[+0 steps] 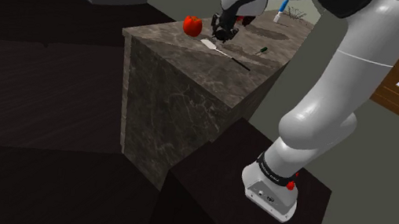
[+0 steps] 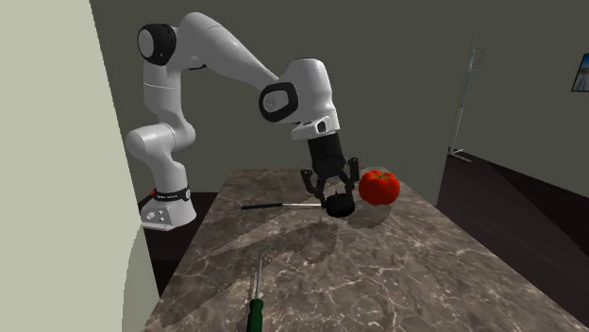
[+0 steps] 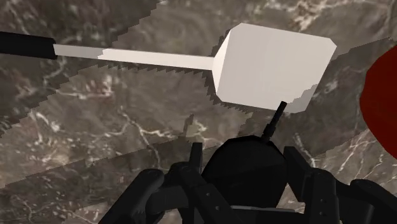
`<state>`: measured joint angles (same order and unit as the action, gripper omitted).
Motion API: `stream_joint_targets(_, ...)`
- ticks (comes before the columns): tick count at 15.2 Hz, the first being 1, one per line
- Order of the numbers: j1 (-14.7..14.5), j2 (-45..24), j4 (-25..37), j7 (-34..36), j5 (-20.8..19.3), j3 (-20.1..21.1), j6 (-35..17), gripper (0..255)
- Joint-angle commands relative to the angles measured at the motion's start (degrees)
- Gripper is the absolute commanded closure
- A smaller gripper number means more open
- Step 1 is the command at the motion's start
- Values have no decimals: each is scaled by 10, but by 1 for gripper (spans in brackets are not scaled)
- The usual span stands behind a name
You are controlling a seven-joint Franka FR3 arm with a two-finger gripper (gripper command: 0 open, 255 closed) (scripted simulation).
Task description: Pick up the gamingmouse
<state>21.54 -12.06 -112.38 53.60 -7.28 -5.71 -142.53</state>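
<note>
Gripper (image 2: 337, 195): clenched on the black gaming mouse (image 3: 245, 167), pointing down.
Arm: arched over the counter (image 2: 406, 273), wrist tilted.
Gaming mouse: between the fingers, close to the counter.
White spatula (image 3: 270, 63): just beyond the gripper.

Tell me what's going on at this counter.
The white arm reaches down over the marble counter, and its gripper is shut on a black mouse. Whether the mouse is off the surface yet is hard to tell. A white spatula lies just beyond it, a red tomato sits beside the gripper, and a green-handled screwdriver lies further along the counter.
</note>
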Motion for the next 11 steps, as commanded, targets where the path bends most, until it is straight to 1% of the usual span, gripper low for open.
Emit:
stream_joint_targets(1, -1, 8, 6, -1, 1, 0, 14, 255)
stream_joint_targets(9, -1, 31, 39, -8, 4, 2, 70, 255)
stream_joint_targets(11, -1, 31, 40, -8, 4, 2, 71, 255)
